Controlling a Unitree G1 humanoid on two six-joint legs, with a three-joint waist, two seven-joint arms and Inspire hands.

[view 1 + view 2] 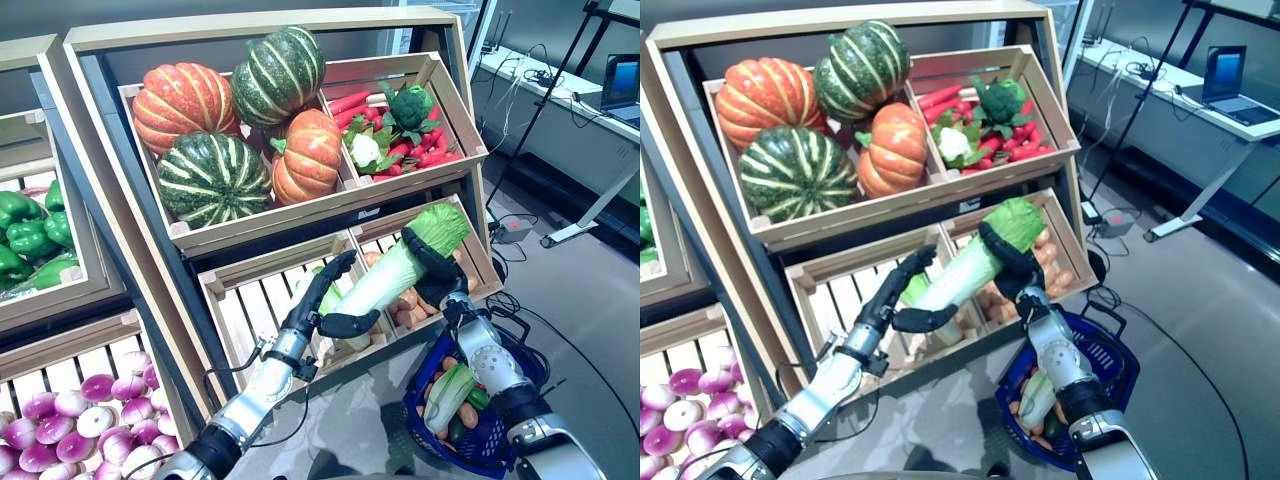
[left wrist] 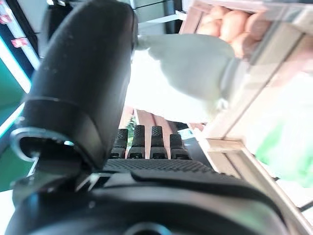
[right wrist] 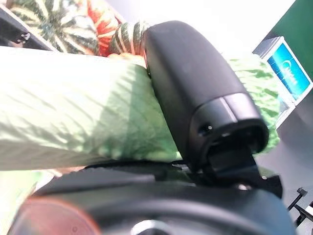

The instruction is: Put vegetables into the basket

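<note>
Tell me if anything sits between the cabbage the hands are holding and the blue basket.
The lower crate's front edge and the right hand do. The napa cabbage, gripped by the right hand and touched by the open left hand, hangs above the lower crate, not the blue basket, which already holds vegetables.

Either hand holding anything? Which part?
The right hand grips the napa cabbage near its leafy green top. The left hand is open at its white stem end, thumb underneath.

You face a slanted wooden display shelf (image 1: 100, 190). Its upper left crate (image 1: 250, 215) holds orange and striped green pumpkins (image 1: 213, 178); the upper right crate (image 1: 455, 110) holds red radishes (image 1: 432, 148), broccoli (image 1: 410, 103) and cauliflower (image 1: 366, 150). A lower slatted crate (image 1: 245, 310) sits beneath. A blue wire basket (image 1: 500, 440) stands on the grey floor (image 1: 590, 310).
</note>
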